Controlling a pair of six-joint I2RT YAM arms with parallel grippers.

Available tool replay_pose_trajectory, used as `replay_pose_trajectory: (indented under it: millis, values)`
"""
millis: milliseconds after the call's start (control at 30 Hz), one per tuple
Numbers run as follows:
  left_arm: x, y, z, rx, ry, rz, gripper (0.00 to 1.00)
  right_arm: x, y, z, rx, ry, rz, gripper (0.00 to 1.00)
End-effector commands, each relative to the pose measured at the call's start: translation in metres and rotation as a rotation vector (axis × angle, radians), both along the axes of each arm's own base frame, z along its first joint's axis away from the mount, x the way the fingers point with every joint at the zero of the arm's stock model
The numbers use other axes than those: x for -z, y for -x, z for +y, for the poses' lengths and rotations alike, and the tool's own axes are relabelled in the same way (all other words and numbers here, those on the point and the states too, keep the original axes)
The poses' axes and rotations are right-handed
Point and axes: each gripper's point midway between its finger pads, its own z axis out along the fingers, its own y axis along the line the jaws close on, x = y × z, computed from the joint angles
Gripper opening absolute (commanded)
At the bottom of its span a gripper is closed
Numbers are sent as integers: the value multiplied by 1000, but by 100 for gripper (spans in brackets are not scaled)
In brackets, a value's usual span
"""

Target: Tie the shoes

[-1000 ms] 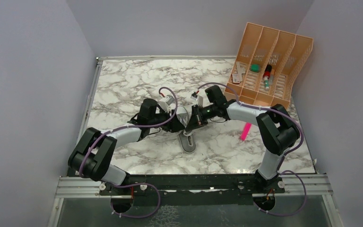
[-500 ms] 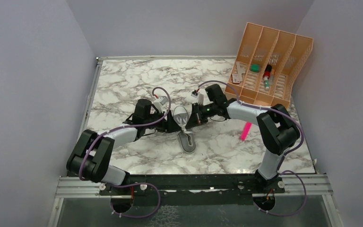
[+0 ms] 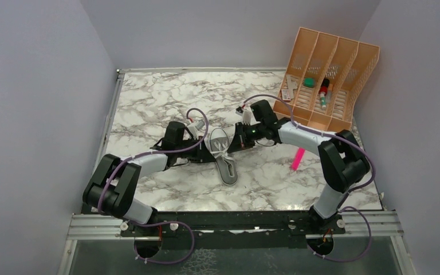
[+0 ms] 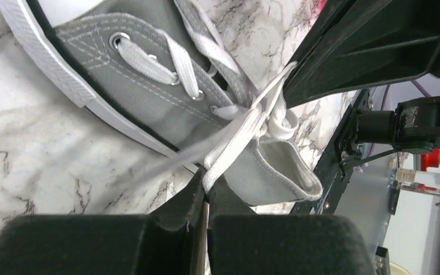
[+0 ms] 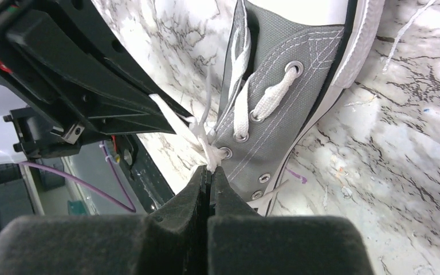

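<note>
So, starting on the left: the left end effector is pinched right down on a strand of the laces, jaws together with only the flat white lace between them, low beside the sneaker's side. The sneaker sits about mid-way across the marble worktop, between the two arms, toe pointing away from the bases. On its other side the right end effector is clamped fully together too. It's gripping lace right by the upper eyelets, where there's a bunched-up crossing that looks like the start of a knot.

My take on doing this bit well: it reads as the tightening pull. Draw both ends outward and low, opposite each other, at the same pace. That way the crossing seats down on the tongue instead of dragging the shoe sideways. It's a light little shoe with nothing pinning it, so an uneven tug will probably spin or slide it. Flat laces can slip out of pads, so go gently, no jerking. Further right, the pink pen-like thing and the orange rack are well apart from all this.
</note>
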Motion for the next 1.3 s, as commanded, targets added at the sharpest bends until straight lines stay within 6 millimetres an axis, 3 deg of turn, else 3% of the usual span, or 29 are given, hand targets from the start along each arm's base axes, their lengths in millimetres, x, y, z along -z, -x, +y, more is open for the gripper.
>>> replay_pose_trajectory:
  millis: [0,267,433,633,767,900,1067,1267]
  values:
    - [0,10,7,9,-32,18,0,-10,-10,-7,80,46,-34,0]
    - [11,28,17,-63,-77,180,0,1,-15,-17,136,131,-12,1]
    - [20,43,25,-113,-100,269,0,-3,-18,-18,160,137,-19,1]
    - [21,47,27,-131,-105,298,0,-22,12,10,-112,-89,28,1]
    - [19,46,25,-122,-99,290,0,5,13,-2,-172,104,43,1]
    - [17,43,22,-111,-88,286,0,3,9,-6,-193,163,-23,1]
    - [14,40,20,-100,-79,274,0,0,17,2,-218,117,57,13]
    - [10,34,16,-96,-65,263,0,-15,10,8,-215,90,27,32]
